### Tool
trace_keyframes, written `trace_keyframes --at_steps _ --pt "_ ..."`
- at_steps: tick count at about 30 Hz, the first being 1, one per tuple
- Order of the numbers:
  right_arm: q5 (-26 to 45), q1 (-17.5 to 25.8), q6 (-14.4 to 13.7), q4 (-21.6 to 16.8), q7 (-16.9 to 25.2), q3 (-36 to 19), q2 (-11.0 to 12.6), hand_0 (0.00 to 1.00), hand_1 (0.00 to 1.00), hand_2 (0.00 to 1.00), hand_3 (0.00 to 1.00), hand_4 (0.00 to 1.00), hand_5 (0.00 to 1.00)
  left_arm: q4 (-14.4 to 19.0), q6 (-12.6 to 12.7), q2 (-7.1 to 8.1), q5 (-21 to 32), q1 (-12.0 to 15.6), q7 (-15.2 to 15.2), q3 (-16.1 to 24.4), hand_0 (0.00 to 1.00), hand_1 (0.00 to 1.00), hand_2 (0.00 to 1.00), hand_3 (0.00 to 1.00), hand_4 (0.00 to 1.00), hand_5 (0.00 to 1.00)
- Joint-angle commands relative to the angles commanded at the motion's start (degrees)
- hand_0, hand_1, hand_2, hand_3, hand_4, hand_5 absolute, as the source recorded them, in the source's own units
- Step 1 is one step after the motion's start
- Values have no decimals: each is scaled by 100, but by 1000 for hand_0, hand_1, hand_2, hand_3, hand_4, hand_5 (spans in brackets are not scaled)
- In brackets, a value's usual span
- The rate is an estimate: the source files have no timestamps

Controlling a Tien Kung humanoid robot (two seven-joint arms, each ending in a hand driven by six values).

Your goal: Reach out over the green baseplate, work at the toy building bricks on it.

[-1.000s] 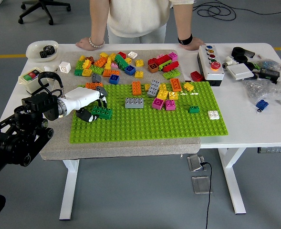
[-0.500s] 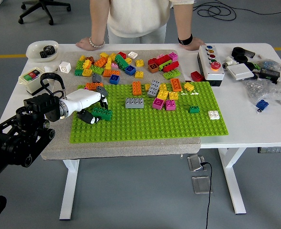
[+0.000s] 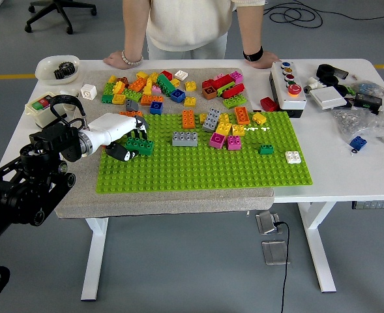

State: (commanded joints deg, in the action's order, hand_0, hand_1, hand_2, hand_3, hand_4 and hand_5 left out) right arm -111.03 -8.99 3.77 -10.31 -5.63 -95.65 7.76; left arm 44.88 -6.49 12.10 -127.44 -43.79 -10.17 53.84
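Observation:
The green baseplate [image 3: 205,171] lies on a grey mat. Toward its back edge sit a grey brick [image 3: 185,138], orange bricks [image 3: 188,119], and pink and yellow ones [image 3: 225,138]. A small dark green brick [image 3: 265,149] stands alone at the right. My left hand [image 3: 130,145], white with black fingers, reaches in over the plate's left end. Its fingers are curled on a long dark green brick [image 3: 140,147], which is held a little off the studs. The right arm is out of the picture.
A person stands at the far side, hands [image 3: 122,59] flat on the table. Loose bricks [image 3: 154,87] lie piled on the mat behind the plate. A button box [image 3: 289,88], white brick [image 3: 292,156], blue brick [image 3: 358,143] and bagged parts lie right; a white bowl [image 3: 57,67] sits left.
My left hand has drawn back and up a little with the dark green brick, which now sits higher and farther from me than before. The person's hands have stayed put.

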Motion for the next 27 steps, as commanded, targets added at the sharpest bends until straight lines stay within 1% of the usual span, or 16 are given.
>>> trace_keyframes --at_steps 9,12,18,23,27 --pt "1 15 -2 0 0 -11 0 741 645 686 639 816 511 323 -186 84 -82 64 148 125 564 540 532 537 438 2" --pt "-5 20 -1 0 0 -12 -3 741 646 685 639 816 510 490 -304 103 -114 118 324 232 567 541 535 539 455 2" --pt "-31 41 2 0 2 -19 1 741 644 685 639 816 512 770 -419 59 -149 230 679 474 569 538 536 540 440 2" --pt "-62 49 6 0 5 -22 6 741 647 685 639 815 511 994 -487 -2 -149 325 982 625 568 535 534 538 432 2" --pt "-103 54 15 0 8 -26 11 741 647 685 639 815 511 1225 -549 -65 -60 435 1335 733 568 535 534 538 432 2"
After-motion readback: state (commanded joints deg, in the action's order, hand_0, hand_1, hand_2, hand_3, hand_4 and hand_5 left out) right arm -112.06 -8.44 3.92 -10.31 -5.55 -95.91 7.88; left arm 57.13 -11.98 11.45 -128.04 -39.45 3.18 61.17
